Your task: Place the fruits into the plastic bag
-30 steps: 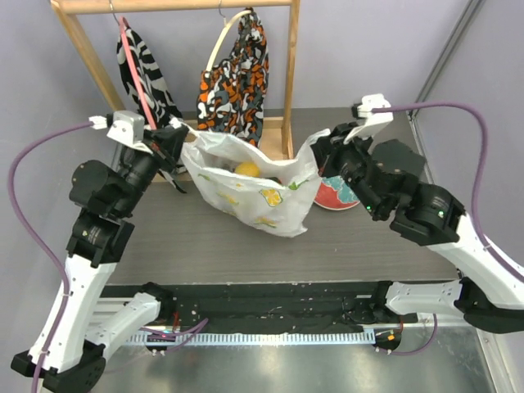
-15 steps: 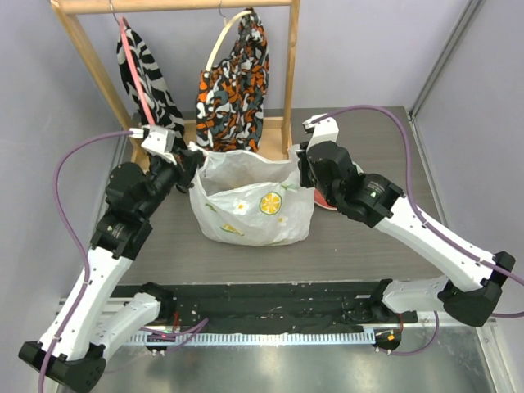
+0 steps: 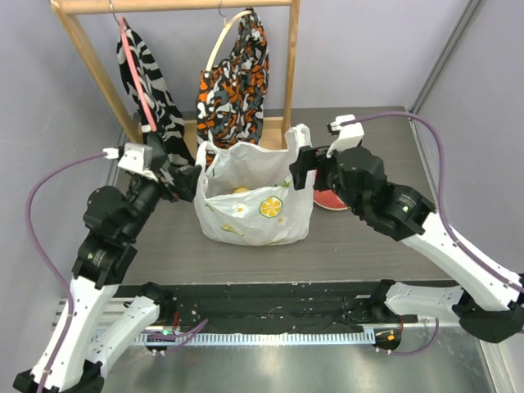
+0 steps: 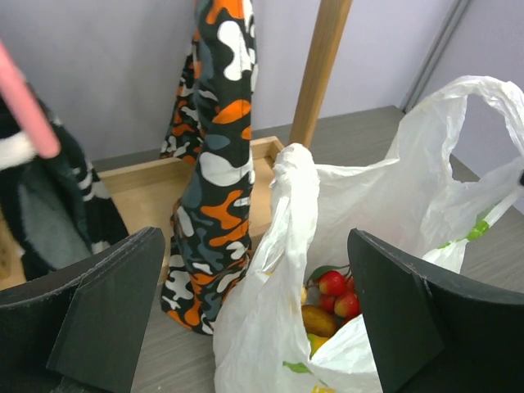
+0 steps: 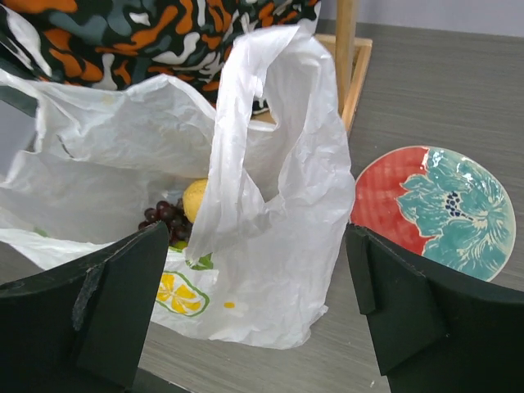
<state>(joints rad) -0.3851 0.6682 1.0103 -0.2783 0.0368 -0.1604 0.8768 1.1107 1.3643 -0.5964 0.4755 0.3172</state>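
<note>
1. The left hand (image 3: 183, 177) and the right hand (image 3: 304, 168) flank the bag (image 3: 254, 209), one at each handle. A second ago both were clamped on those handles. Now both have their jaws spread wide and hold nothing.
2. The bag was pulled wide and high between the arms then. It now stands by itself in the middle of the worktop (image 3: 368, 246). Its handles stick up loose and its mouth is open.
3. The fruits are inside it. The left wrist view shows red berries (image 4: 336, 286), and the right wrist view shows grapes (image 5: 164, 214) and a lemon (image 5: 195, 196).
4. Just right of the bag lies a red and teal plate (image 5: 426, 205). The part of it that shows is bare.
5. Letting go suggests the filling is over. Probably the arms only need to draw clear without snagging a handle.
6. At the far edge, a wooden rack (image 3: 291, 74) carries a zebra cloth (image 3: 151, 82) and an orange cloth (image 3: 237, 74).
</note>
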